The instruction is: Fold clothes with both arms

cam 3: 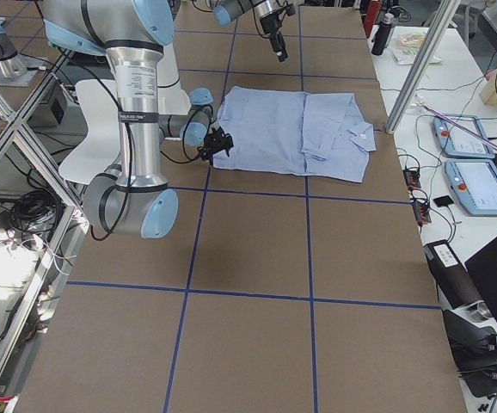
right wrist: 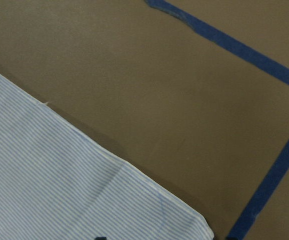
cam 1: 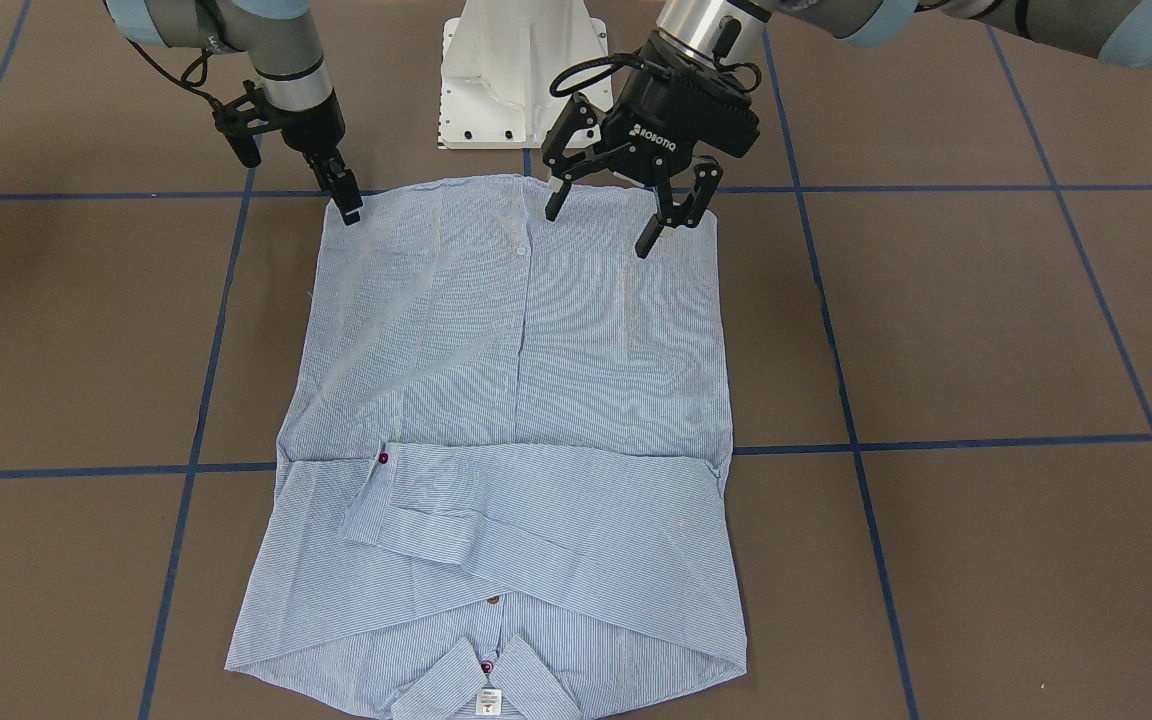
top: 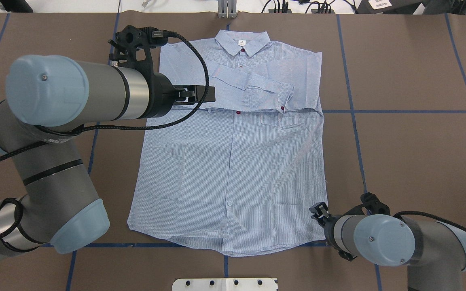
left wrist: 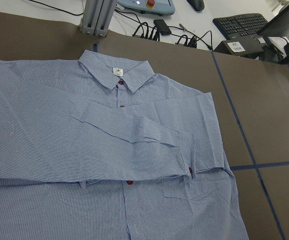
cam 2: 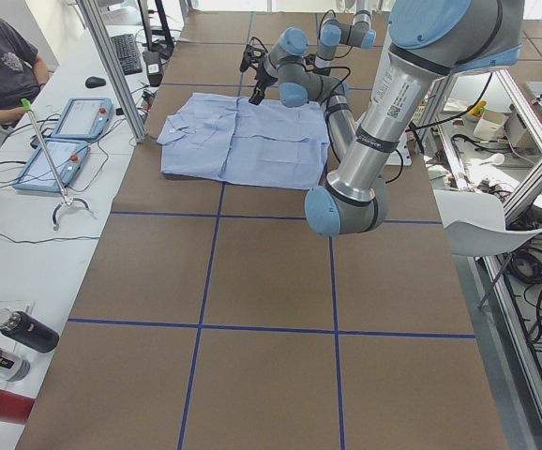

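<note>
The light blue striped shirt [cam 1: 526, 380] lies flat on the brown table, buttoned side up. Its collar [top: 242, 42] is on the far side from the robot and both sleeves [left wrist: 134, 135] are folded across the chest. My left gripper [cam 1: 600, 230], the wide black ROBOTIQ one, hangs open high above the hem half, holding nothing. My right gripper [cam 1: 348, 208], the slim one, stands low at the hem's corner [top: 318, 209]. In the right wrist view that shirt corner [right wrist: 184, 220] lies between two dark fingertips, so the gripper reads open and the cloth is not pinched.
The white pedestal base [cam 1: 521, 70] stands just behind the hem. Blue tape lines [cam 1: 936, 440] cross the table. A person [cam 2: 4, 66] sits at a side bench with two teach pendants [cam 2: 65, 141]. Bottles [cam 2: 22, 330] lie near that bench's end.
</note>
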{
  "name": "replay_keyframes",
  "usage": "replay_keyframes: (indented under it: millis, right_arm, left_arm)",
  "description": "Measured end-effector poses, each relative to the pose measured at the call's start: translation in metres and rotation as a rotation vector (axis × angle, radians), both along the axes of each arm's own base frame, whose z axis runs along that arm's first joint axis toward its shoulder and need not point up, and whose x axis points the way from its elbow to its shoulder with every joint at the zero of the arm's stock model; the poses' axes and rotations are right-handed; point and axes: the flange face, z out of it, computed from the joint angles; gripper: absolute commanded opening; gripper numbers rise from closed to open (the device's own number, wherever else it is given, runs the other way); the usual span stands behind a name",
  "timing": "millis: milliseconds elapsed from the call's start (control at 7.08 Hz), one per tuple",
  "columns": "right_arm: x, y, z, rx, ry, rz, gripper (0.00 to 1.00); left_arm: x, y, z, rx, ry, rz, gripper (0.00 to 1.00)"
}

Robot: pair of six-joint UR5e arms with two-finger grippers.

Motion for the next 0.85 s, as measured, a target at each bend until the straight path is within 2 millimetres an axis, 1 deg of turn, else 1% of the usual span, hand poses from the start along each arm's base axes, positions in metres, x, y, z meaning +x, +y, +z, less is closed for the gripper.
replay_keyframes:
  millis: [141,282,424,565,706,847]
  right_arm:
    - [-0.001,0.0,0.002,-0.001,0.004,-0.002,0.79]
    - [-0.002,0.001,0.004,-0.004,0.008,-0.004,0.68]
    - [-0.003,0.002,0.006,-0.006,0.011,-0.007,0.6]
    - [-0.004,0.002,0.006,-0.008,0.012,-0.01,0.41]
    - [-0.004,0.003,0.006,-0.009,0.012,-0.012,0.0]
    - [-0.005,0.004,0.006,-0.01,0.012,-0.014,0.0]
  left_arm:
    - [-0.002,0.0,-0.001,0.001,0.003,-0.001,0.98]
    - [-0.005,0.001,-0.003,0.005,0.008,-0.002,0.98]
    - [-0.009,0.003,-0.006,0.009,0.014,-0.003,0.98]
    - [-0.011,0.004,-0.007,0.011,0.018,-0.004,0.98]
    - [-0.012,0.004,-0.008,0.011,0.02,-0.004,0.98]
    - [-0.012,0.004,-0.008,0.011,0.021,-0.004,0.98]
